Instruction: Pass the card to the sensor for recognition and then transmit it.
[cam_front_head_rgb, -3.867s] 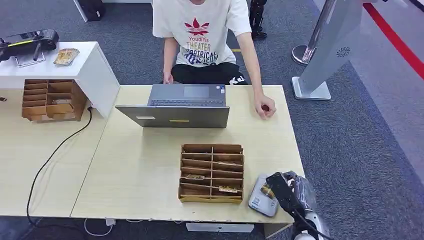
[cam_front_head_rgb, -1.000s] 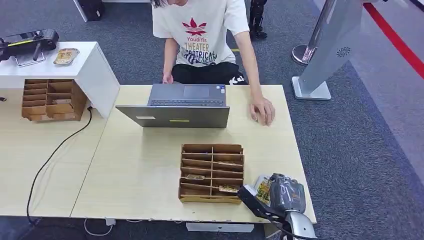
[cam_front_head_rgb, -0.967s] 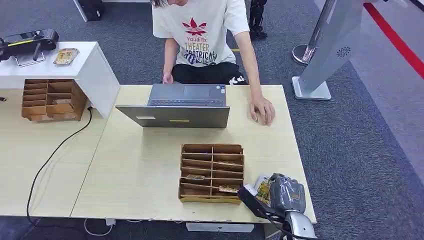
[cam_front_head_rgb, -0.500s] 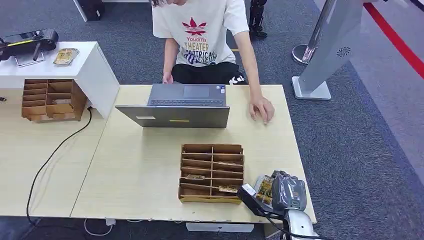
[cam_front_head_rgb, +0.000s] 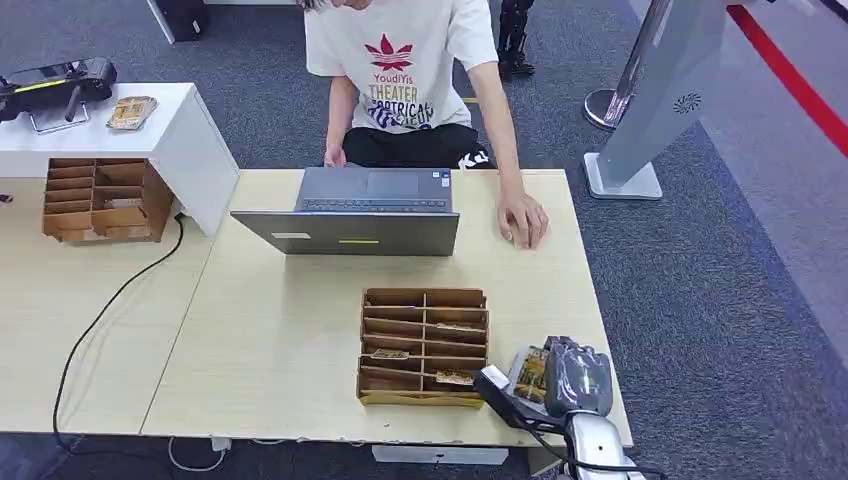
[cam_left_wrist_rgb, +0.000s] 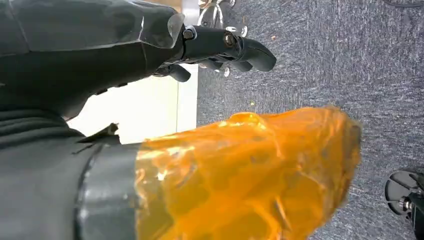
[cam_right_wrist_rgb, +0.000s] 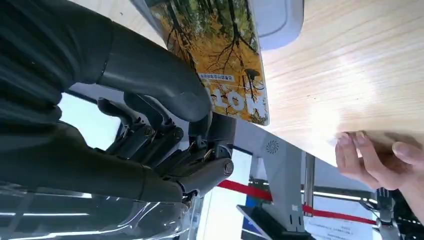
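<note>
My right hand (cam_front_head_rgb: 574, 378) pinches the glossy card (cam_right_wrist_rgb: 220, 60), autumn-tree print, flat over the rounded grey plastic sensor (cam_front_head_rgb: 516, 385) at the wood-grain table's (cam_front_head_rgb: 280, 340) near right corner. My left hand (cam_left_wrist_rgb: 150, 60) holds nothing, fingers loosely curled. Brown cardboard divider box (cam_front_head_rgb: 424, 345) has a few cards in its slots.

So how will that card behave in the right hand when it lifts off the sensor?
The card looks thin, flat and unbent over the sensor, so probably stiff and light. Its printed face looks glossy, so it might slide in the right hand, whose thumb presses one end.
</note>
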